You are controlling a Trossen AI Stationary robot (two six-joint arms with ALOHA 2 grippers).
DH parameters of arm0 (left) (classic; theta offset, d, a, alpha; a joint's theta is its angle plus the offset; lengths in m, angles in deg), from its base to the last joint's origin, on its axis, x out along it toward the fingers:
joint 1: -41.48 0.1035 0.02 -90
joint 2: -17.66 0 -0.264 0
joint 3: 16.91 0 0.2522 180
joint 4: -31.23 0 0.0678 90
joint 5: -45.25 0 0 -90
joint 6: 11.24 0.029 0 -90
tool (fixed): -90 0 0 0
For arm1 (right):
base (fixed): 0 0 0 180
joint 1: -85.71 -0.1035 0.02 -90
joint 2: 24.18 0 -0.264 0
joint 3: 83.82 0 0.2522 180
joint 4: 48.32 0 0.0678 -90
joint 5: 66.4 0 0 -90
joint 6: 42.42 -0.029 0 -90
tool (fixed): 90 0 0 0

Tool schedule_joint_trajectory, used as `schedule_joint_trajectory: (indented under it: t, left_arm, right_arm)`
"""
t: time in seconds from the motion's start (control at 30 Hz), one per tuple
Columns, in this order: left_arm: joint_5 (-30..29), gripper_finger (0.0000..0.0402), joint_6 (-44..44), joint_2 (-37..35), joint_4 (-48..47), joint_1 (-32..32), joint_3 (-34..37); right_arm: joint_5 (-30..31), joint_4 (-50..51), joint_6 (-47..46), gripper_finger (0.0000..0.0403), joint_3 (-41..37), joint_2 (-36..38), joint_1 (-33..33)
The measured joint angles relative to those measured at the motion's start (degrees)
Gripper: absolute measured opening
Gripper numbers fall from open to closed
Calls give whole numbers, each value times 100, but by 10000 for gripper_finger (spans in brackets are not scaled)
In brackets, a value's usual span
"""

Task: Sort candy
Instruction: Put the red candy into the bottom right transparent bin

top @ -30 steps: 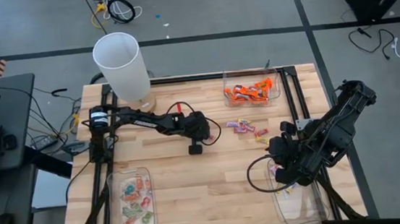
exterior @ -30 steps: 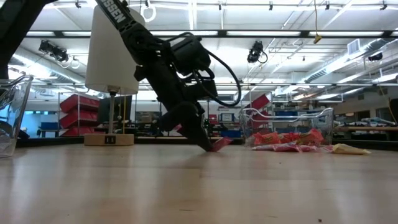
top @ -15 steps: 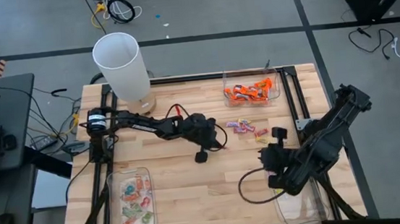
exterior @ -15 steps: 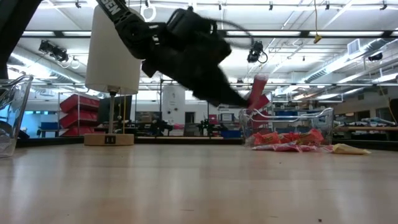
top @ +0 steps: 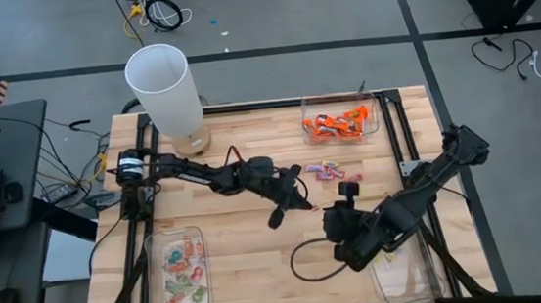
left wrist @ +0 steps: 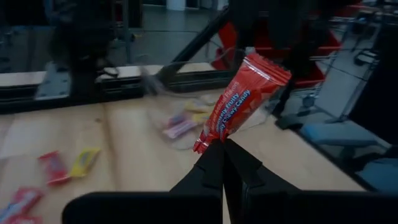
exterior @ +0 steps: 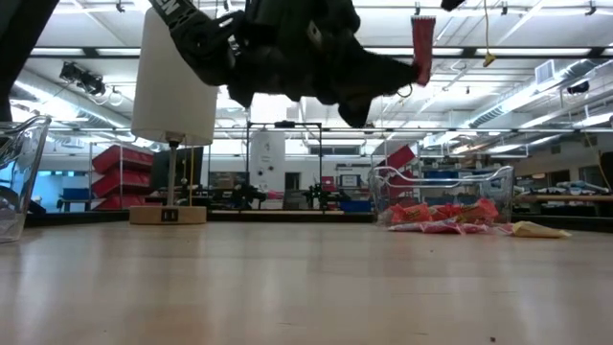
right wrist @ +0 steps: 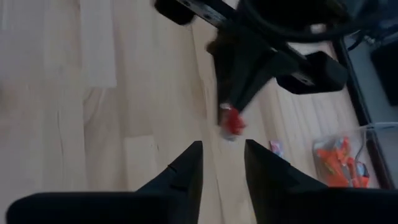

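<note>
My left gripper (top: 300, 204) is raised over the table's middle and shut on one red-wrapped candy (left wrist: 244, 96), which shows high up in the low view (exterior: 422, 46). My right gripper (right wrist: 221, 163) is open with nothing between its fingers. It hangs just right of the left gripper (top: 346, 204) and points at the held candy (right wrist: 232, 122). Several loose candy pieces (top: 332, 173) lie flat on the wood beyond them. A far tray (top: 342, 123) holds orange candy, and a near-left tray (top: 181, 273) holds mixed candy. My left gripper pinches the red candy by its lower crimped end (left wrist: 208, 142) between the two fingertips (left wrist: 214, 163). The fingers reach out almost level, toward the table's right side. The candy stands up from the fingertips, slightly tilted and lifted clear of the table.
A tall white cylinder (top: 163, 86) stands on a wooden base at the far left. A clear tray (top: 404, 275) sits at the near right, under the right arm. Bare wood (top: 260, 260) lies between the two near trays.
My left gripper has lifted the red candy off the table and tipped from pointing down to nearly level, so the candy now stands upright high above the wood. My right gripper has swung from over the near-right tray toward the table's left and down, closing on the left gripper.
</note>
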Motion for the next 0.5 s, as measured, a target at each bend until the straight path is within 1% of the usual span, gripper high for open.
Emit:
schedule_joint_trajectory:
  t: [0.2, 0.3, 0.4, 0.5]
  left_arm:
    - [20, 0, 3, -6, 14, -130, -1]
    - [-8, 0, 3, -6, 111, -163, -2]
    - [-10, 0, 5, -6, 173, -184, -4]
    - [-22, 0, 8, -6, 202, -204, -4]
  right_arm:
    - [-419, -369, 232, 147, 0, 22, 289]
    - [-772, -546, 382, 163, 0, 22, 437]
    - [-1001, -718, 533, 172, 0, 22, 562]
    - [-1050, -761, 646, 175, 0, 22, 630]
